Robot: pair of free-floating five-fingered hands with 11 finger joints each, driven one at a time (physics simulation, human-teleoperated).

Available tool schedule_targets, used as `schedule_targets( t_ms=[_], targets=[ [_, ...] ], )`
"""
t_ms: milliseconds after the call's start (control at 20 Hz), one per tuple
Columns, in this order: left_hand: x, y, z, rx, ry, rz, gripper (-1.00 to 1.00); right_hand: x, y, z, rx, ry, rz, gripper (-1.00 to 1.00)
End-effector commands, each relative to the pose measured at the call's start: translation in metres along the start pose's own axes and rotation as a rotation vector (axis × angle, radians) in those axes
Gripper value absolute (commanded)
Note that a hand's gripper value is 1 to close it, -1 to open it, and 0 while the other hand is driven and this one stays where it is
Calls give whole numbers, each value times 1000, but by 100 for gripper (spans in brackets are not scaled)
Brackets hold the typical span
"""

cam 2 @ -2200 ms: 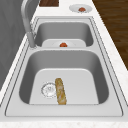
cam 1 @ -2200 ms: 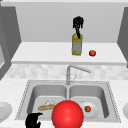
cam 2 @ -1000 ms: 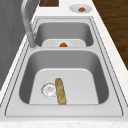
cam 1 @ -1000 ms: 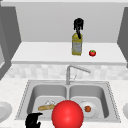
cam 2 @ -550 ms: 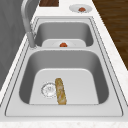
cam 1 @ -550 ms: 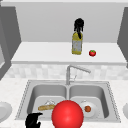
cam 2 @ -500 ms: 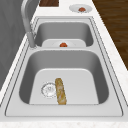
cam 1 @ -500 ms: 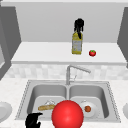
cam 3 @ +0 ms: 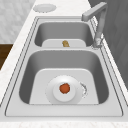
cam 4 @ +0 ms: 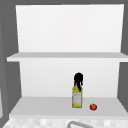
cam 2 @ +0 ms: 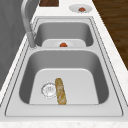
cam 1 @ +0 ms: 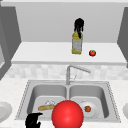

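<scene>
Fingers of the right hand (cam 1: 79, 25) wrap the bottle (cam 1: 77, 44) top.

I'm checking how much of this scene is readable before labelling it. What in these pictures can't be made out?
- Bottle on the shelf: its cap, front and upper views, covered by the right hand.
- Left hand: cut off by the front view's bottom edge.
- Red ball: hides the sink's front rim and divider, front view.
- Bottle label: too blurred to read.

tomato (cam 1: 92, 53) on shelf | baguette (cam 2: 60, 91) in left basin | plate (cam 3: 64, 90) right basin
</scene>
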Motion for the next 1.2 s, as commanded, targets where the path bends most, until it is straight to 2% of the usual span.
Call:
schedule_targets(
  t_ms=[0, 50, 100, 200, 300, 400, 450, 500, 550, 600, 700, 850, 1150],
  targets=[
    [0, 0, 0, 0, 0, 0, 0, 11, 13, 4, -37, 24, -6, -100],
    [0, 0, 0, 0, 0, 0, 0, 15, 19, 6, -51, 39, -13, 100],
    [0, 0, 0, 0, 0, 0, 0, 20, 20, 7, -62, 61, 6, 100],
    [0, 0, 0, 0, 0, 0, 0, 21, 25, 6, -88, 110, -6, 100],
    [0, 0, 0, 0, 0, 0, 0, 22, 31, 7, -105, 169, 31, 100],
    [0, 0, 0, 0, 0, 0, 0, 22, 37, 16, -110, 191, 45, 100],
    [0, 0, 0, 0, 0, 0, 0, 30, 45, 17, -101, 192, 70, 100],
    [0, 0, 0, 0, 0, 0, 0, 30, 44, 19, -114, 199, 67, 100],
    [0, 0, 0, 0, 0, 0, 0, 32, 35, 14, -124, 212, 42, 100],
    [0, 0, 0, 0, 0, 0, 0, 32, 37, 18, -132, 223, 50, 100],
    [0, 0, 0, 0, 0, 0, 0, 27, 34, 30, -182, 220, 57, 100],
    [0, 0, 0, 0, 0, 0, 0, 28, 18, 52, -173, 191, 44, 100],
    [0, 0, 0, 0, 0, 0, 0, 21, 11, 96, -153, 152, 42, 100]
  ],
)
